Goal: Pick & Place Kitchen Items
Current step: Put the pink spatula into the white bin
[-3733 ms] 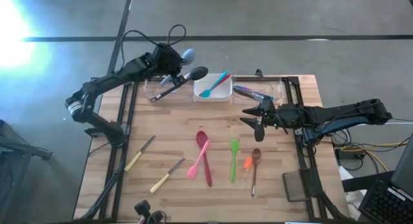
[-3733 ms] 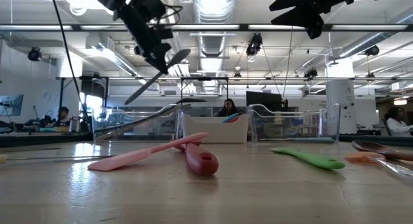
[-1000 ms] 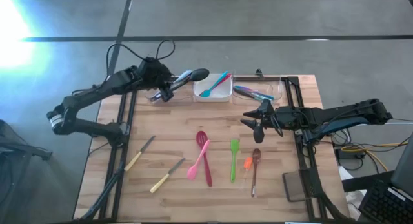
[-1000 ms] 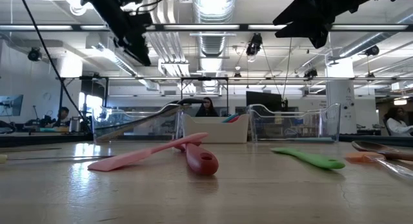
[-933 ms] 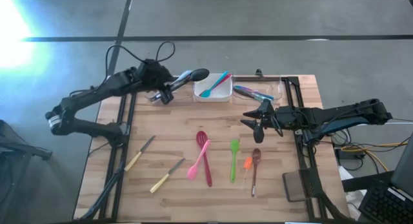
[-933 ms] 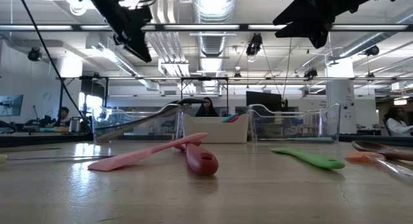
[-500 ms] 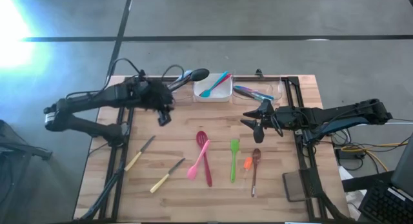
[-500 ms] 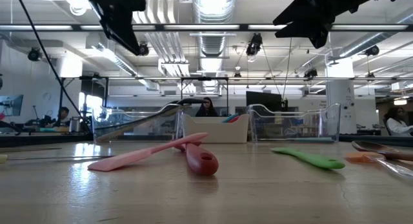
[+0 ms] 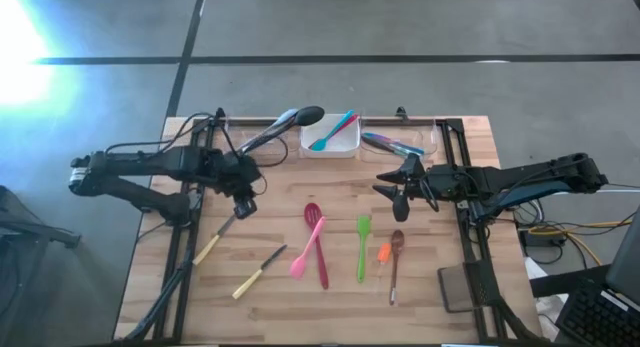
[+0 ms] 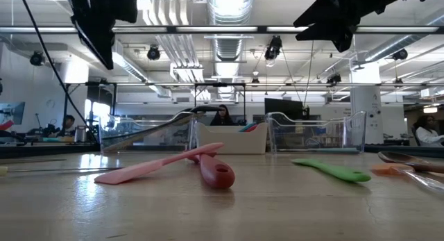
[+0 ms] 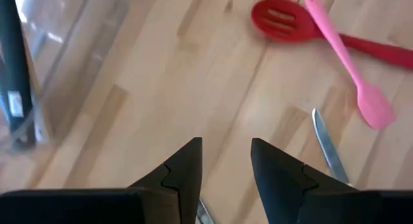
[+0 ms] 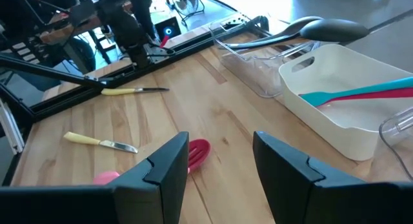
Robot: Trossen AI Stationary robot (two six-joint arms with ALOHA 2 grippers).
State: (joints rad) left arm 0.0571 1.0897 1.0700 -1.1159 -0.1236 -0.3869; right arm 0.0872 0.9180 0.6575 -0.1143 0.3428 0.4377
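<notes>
Wooden boards made up the table (image 9: 300, 192), with a white tray (image 9: 331, 142) at its far edge as the landmark. Beside the tray on the left arm's side, a black ladle (image 9: 290, 122) lay across a clear tray (image 9: 235, 137); teal and pink spoons sat in the white tray itself. Nearer than the tray lay a red slotted spoon (image 9: 316, 237), a pink spatula (image 9: 307, 249), a green spatula (image 9: 362, 245) and a wooden spoon (image 9: 395, 262), and off toward the left arm two knives (image 9: 216, 237). The left gripper (image 9: 243, 205) hovered above the upper knife's blade, jaws partly apart and holding nothing; the right gripper (image 9: 399, 192) waited below the tray's right corner, jaws apart, empty. The step looked like a reach for that knife; next it would need to descend, straddle the knife and close.
</notes>
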